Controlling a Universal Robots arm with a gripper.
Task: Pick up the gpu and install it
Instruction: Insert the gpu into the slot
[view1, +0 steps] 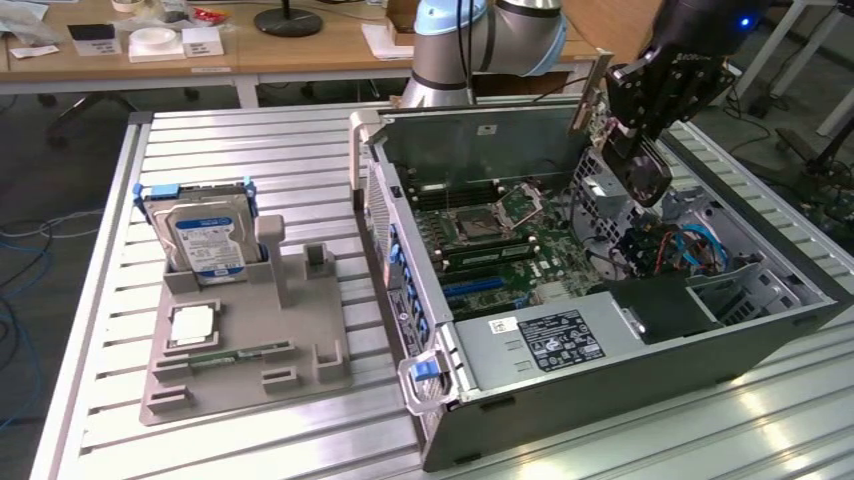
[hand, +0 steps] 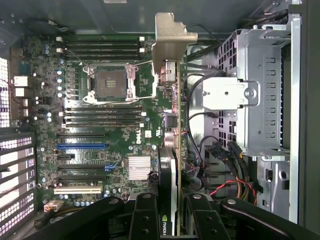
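1. The gripper (view1: 643, 135) is partly closed. It pinches the gpu (view1: 646, 178) by its flat sides.
2. In the exterior view, the gpu hangs in the air over the open computer case (view1: 601, 400), at about 2 o'clock from the motherboard (view1: 507, 240).
3. The metal drive cage (hand: 255, 100) and loose cables (hand: 235, 187) are just beside the card. It could bump or snag them.
4. The card is not lined up with the blue slot (hand: 81, 147). If it goes down crooked, its edge could scratch the board.
5. The pinch is small, so the card could tip or slip.
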